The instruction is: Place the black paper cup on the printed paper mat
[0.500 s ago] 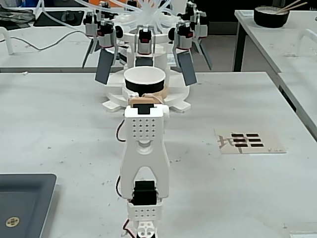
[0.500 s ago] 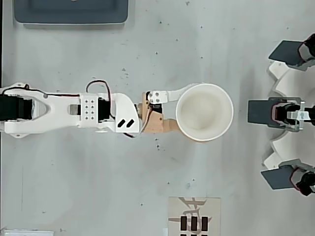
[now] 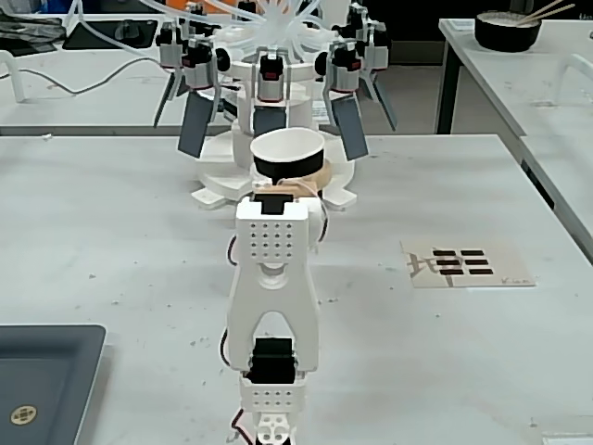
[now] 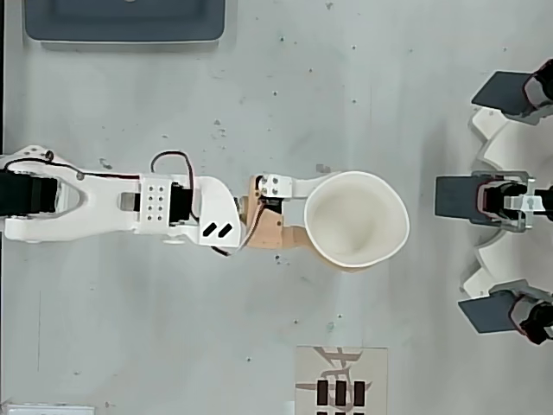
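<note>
The black paper cup (image 3: 289,148) stands upright with its white inside facing up, just beyond my arm in the fixed view. From overhead the cup (image 4: 354,220) is at mid-frame, and my gripper (image 4: 321,216) is shut on it, one white finger on one side and one tan finger on the other. It looks held above the table. The printed paper mat (image 3: 468,265) lies flat to the right of my arm in the fixed view. In the overhead view the mat (image 4: 341,389) is at the bottom edge, well apart from the cup.
A white carousel rig with black panels (image 3: 278,93) stands right behind the cup, at the right edge overhead (image 4: 510,199). A dark grey tray (image 3: 46,371) sits at the near left. A dark bowl with chopsticks (image 3: 508,30) is on another table.
</note>
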Robot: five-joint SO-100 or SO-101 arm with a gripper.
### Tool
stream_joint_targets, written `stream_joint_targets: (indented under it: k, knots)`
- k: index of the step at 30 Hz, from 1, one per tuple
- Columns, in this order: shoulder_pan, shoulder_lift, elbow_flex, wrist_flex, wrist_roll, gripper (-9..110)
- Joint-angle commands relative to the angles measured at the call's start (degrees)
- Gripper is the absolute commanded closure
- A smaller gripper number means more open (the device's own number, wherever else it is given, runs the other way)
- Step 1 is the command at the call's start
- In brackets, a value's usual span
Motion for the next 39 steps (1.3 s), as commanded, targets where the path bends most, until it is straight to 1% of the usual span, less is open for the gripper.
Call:
stream_joint_targets:
  k: [1,12,39]
  knots:
    - [0.4,2.9,-0.3,-0.2,-0.4,97]
    - [0.5,8.6,4.7,-0.3,-0.5,96]
    - [1.5,34.8,34.7,-2.0,-0.8,96]
